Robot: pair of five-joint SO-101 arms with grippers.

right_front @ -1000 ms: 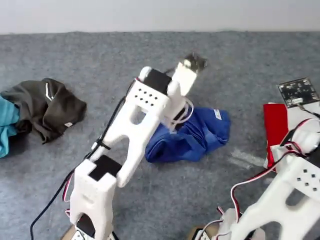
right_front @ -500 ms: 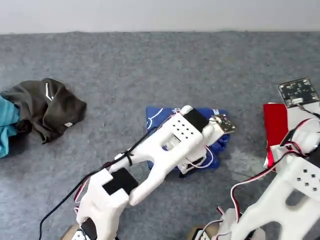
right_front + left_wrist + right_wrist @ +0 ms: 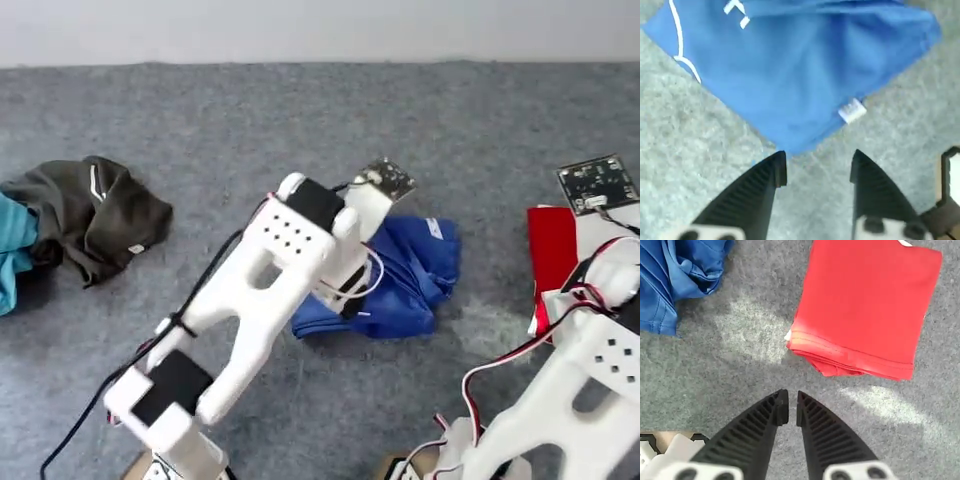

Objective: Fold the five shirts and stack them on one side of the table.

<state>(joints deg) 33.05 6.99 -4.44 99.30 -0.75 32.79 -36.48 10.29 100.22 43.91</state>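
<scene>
A blue shirt (image 3: 405, 275) lies loosely folded at the table's middle, and my left arm (image 3: 290, 245) stands over its left part. Seen from the left wrist, my left gripper (image 3: 819, 162) is open just above the carpet at the blue shirt's (image 3: 805, 65) edge, beside its white tag, with nothing between the fingers. A folded red shirt (image 3: 550, 265) lies at the right. My right gripper (image 3: 791, 407) is shut and hangs above bare carpet in front of the red shirt (image 3: 865, 310), with the blue shirt (image 3: 680, 275) off to one side.
A crumpled dark shirt (image 3: 90, 215) and a teal shirt (image 3: 12, 255) lie at the table's left edge. Grey carpet (image 3: 300, 120) covers the table, with open room behind and in front of the blue shirt. A white wall closes the far side.
My left arm swung down to the right across the blue shirt, then rose back to the left. The shirt's left flap is now folded in. The right arm stayed put.
</scene>
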